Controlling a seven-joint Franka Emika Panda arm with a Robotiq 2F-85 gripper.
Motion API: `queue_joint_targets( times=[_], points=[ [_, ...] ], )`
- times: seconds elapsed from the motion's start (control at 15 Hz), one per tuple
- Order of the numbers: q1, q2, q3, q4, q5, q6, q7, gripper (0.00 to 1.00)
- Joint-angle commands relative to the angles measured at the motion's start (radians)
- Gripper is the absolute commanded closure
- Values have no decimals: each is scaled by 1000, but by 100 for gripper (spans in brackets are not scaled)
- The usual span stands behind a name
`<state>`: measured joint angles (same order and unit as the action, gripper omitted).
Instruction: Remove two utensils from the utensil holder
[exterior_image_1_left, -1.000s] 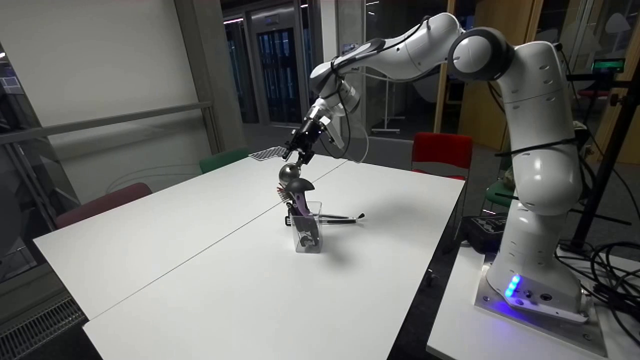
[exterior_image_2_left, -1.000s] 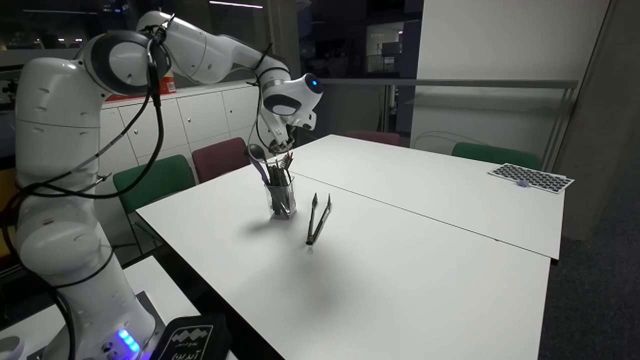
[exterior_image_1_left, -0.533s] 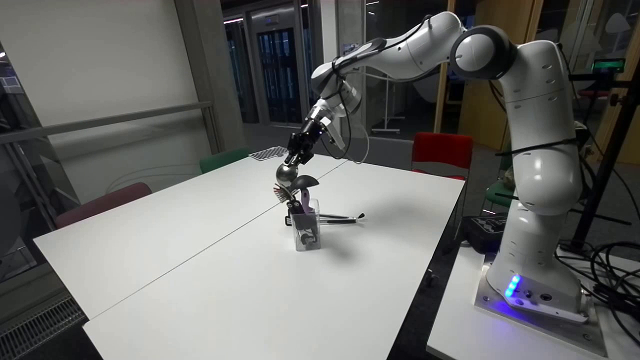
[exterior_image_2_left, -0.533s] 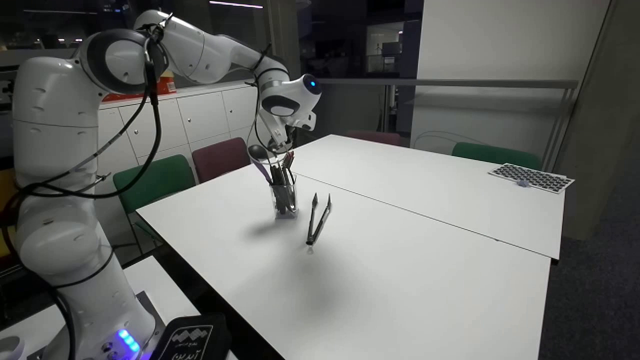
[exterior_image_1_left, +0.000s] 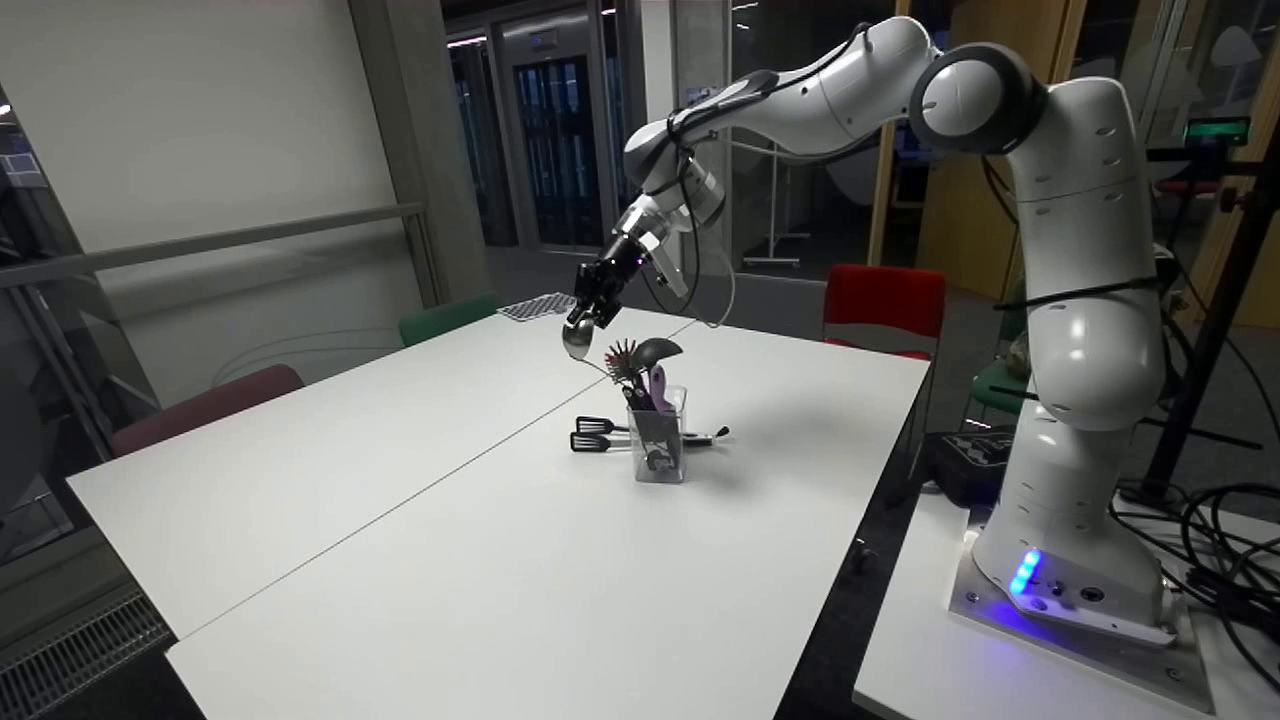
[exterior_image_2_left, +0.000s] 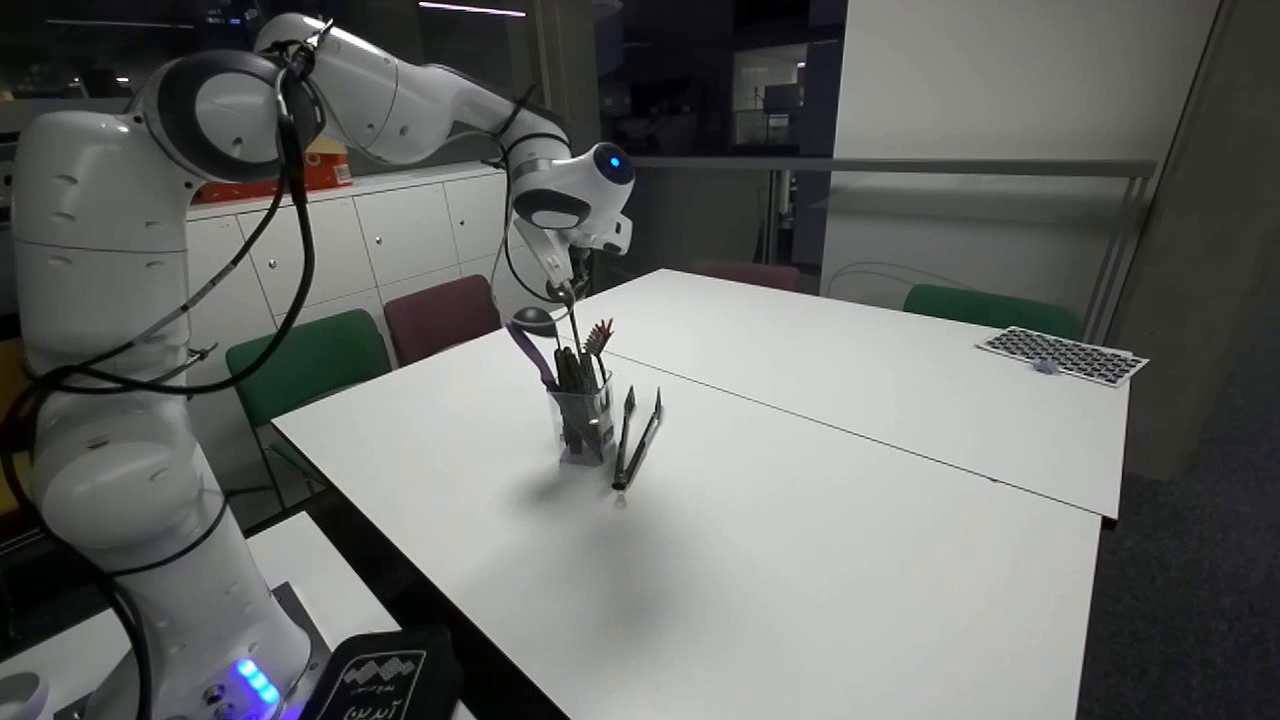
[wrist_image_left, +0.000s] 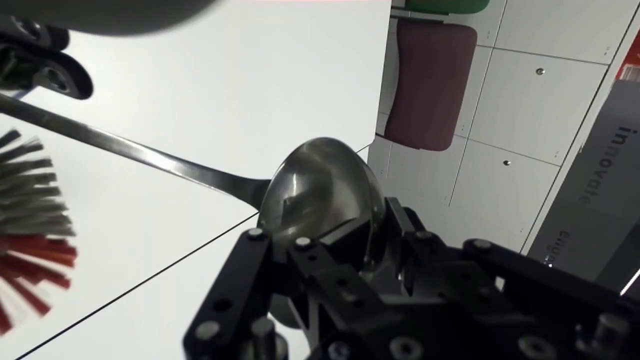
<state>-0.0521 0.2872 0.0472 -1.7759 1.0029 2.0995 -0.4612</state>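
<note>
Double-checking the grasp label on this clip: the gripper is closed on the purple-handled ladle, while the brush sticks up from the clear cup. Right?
Not quite: the gripper is closed on the metal ladle, not the purple-handled ladle; the wrist view shows this. The brush does stick up from the clear cup.

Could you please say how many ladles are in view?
2: the silver ladle, held by the gripper; the dark ladle, in the utensil holder. More may hide there.

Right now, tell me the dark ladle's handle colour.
Purple: the handle shows best in an exterior view.
</note>
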Motion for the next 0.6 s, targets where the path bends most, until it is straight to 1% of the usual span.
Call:
queue_joint_targets(
  times=[0.0, 0.33, 0.53],
  points=[
    [8, -97, -3, -79, 18, 66, -32, 99],
    [17, -149, -6, -111, 8, 103, -28, 99],
    [31, -195, -6, -133, -24, 136, -12, 99]
  ],
)
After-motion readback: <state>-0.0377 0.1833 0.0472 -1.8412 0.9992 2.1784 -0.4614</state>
